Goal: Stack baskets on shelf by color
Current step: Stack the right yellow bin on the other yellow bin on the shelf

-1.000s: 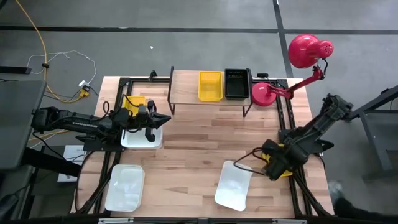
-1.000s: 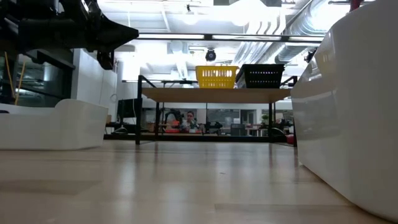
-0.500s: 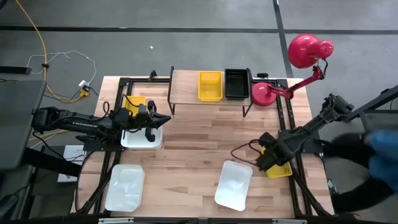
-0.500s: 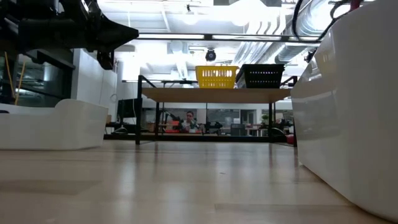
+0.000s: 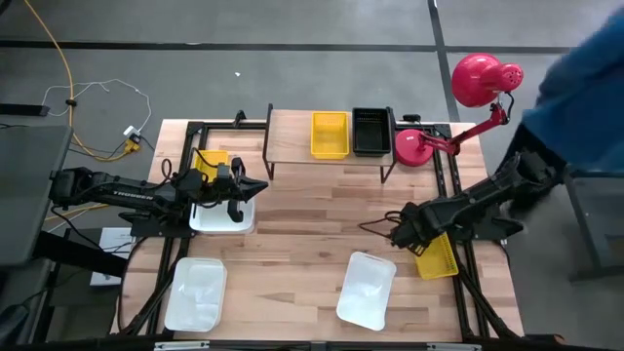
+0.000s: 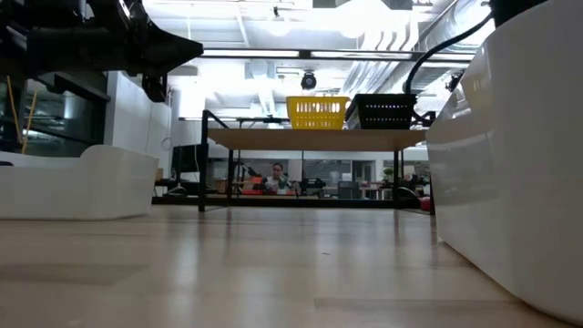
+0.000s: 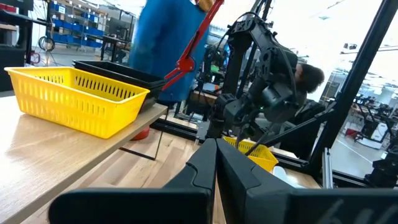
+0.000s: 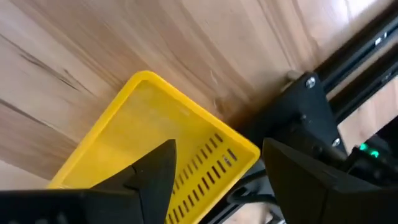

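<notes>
The right end effector (image 5: 402,230) hangs with fingers spread over the worktop (image 5: 312,234), just beside a loose yellow basket (image 5: 438,256) near the right edge; the step in hand looks like picking it up. Next it must close on the rim and carry it onto the yellow basket on the shelf (image 5: 330,135), beside the black basket (image 5: 371,132); the left end effector (image 5: 255,188), pressed together, waits over a white basket (image 5: 220,214).

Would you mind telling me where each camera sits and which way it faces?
High view: overhead, straight down; both arms, shelf.
Low view: table height, level towards the shelf; one arm intrudes at the upper left.
Left wrist view: along the shut left end effector towards the right arm.
Right wrist view: past the open right end effector onto a yellow basket.
High and left wrist views share the shelf's yellow basket.
</notes>
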You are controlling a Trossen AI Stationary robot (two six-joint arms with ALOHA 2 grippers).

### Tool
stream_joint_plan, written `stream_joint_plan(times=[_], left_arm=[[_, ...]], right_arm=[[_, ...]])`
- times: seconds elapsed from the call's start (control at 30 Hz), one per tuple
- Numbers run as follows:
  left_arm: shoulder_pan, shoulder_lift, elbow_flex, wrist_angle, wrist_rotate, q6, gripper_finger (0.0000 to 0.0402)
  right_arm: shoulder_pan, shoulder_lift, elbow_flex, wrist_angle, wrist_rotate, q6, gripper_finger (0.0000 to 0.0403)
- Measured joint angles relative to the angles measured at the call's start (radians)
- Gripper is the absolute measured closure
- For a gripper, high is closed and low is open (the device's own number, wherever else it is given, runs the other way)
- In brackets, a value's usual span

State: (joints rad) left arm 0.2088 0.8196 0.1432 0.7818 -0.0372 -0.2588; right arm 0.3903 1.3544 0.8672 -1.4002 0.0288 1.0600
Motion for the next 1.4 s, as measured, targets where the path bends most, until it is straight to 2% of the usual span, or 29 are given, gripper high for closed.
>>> stream_joint_plan(times=[0.37, 0.63, 0.83, 0.93, 1.07, 1.17, 1.4], left_arm=[[0.0, 0.0, 0.0, 0.0, 0.0, 0.0, 0.0402], [0.0, 0.0, 0.0, 0.0, 0.0, 0.0, 0.0402], [0.0, 0.0, 0.0, 0.0, 0.0, 0.0, 0.0401], [0.0, 0.0, 0.0, -0.001, 0.0, 0.0, 0.0402], [0.0, 0.0, 0.0, -0.001, 0.0, 0.0, 0.0401], [0.0, 0.0, 0.0, -0.001, 0.0, 0.0, 0.0401], [0.0, 0.0, 0.0, -0.022, 0.0, -0.001, 0.0402]], right_arm=[[-0.061, 0.0, 0.0, 0.07, -0.022, -0.256, 0.0201], [-0.093, 0.006, 0.0, 0.071, -0.023, -0.302, 0.0215], [-0.123, 0.081, 0.0, 0.073, -0.022, -0.311, 0.0215], [-0.143, 0.102, 0.0, 0.044, -0.091, -0.285, 0.0215], [-0.127, 0.073, 0.003, 0.019, -0.197, -0.2, 0.0215], [-0.083, 0.025, 0.027, 0.02, -0.205, -0.073, 0.0215], [0.088, -0.035, 0.047, 0.14, -0.222, 0.595, 0.0215]])
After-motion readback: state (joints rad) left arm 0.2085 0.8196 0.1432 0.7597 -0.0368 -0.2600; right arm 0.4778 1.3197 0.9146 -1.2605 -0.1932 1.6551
